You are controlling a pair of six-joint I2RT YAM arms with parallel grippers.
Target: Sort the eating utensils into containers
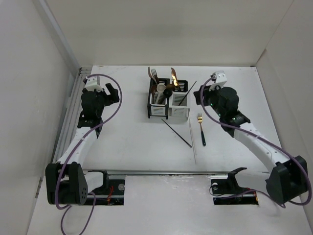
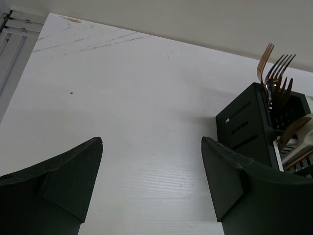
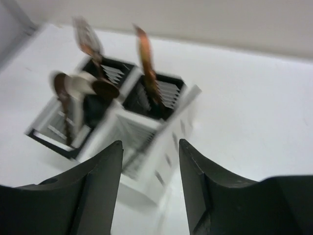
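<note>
My gripper (image 2: pixel 151 147) hangs over the white counter (image 2: pixel 122 88), its 2 dark fingers (image 2: pixel 68 166) spread wide with only counter showing between them. At the right edge stands a black-framed caddy (image 2: pixel 244 127), with forks (image 2: pixel 275 82) and a cream spoon (image 2: pixel 305 134) sticking up from it.

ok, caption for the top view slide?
Left arm and right arm flank the joined caddies; gold fork, black chopstick and white chopstick lie loose on the table.
</note>
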